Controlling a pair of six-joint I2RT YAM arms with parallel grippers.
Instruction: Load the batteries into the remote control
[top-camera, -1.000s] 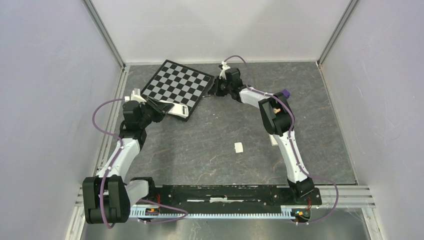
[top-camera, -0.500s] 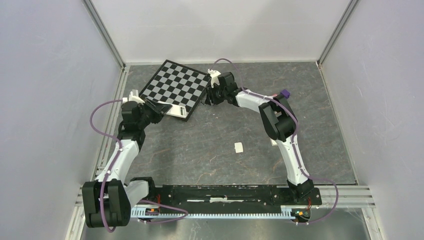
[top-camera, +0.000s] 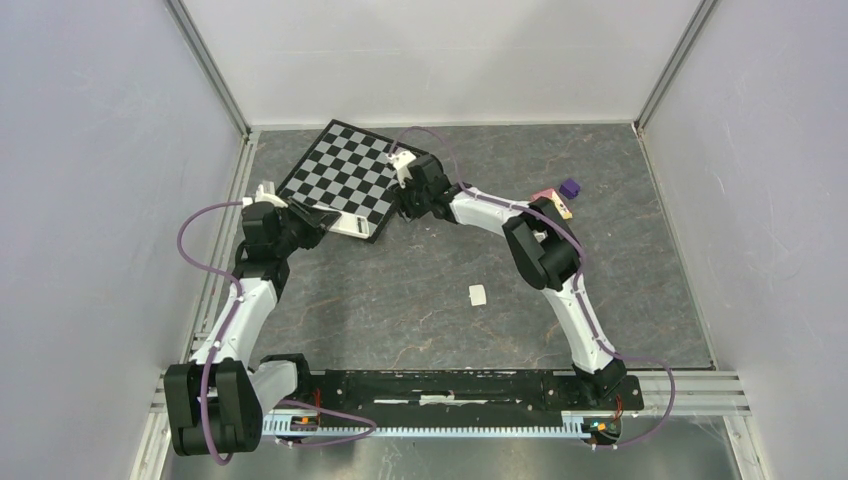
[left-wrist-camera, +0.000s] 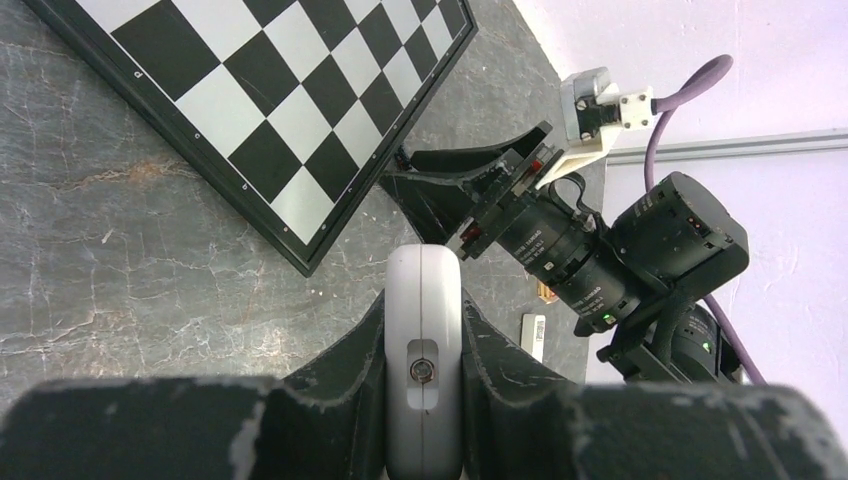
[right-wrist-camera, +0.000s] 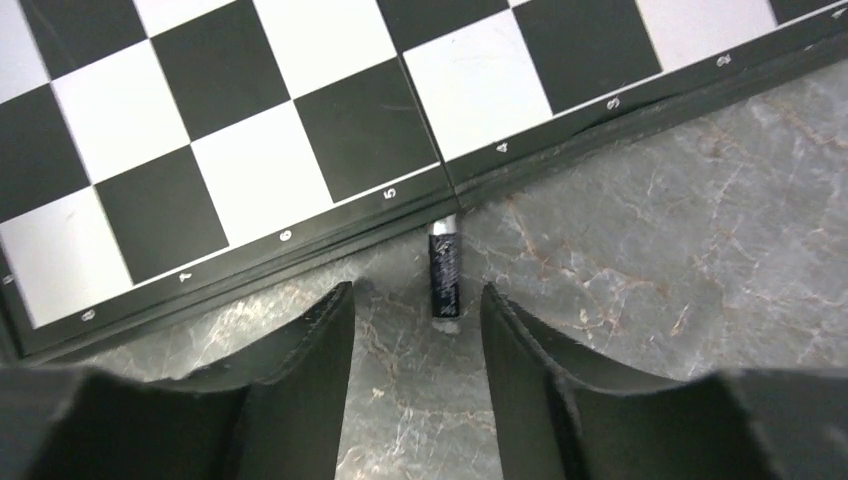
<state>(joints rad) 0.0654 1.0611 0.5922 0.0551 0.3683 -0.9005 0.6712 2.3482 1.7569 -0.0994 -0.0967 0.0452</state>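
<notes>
One battery (right-wrist-camera: 444, 275) lies between our right gripper's (right-wrist-camera: 415, 300) parted jaws, long axis pointing at the chessboard (right-wrist-camera: 250, 130) edge; our left gripper (left-wrist-camera: 423, 335) clamps the remote (left-wrist-camera: 423, 285).

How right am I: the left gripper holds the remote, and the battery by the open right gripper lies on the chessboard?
No: the right wrist view shows the battery lying on the table beside the chessboard, not on it. The left gripper does hold the remote; the right gripper is open.
</notes>
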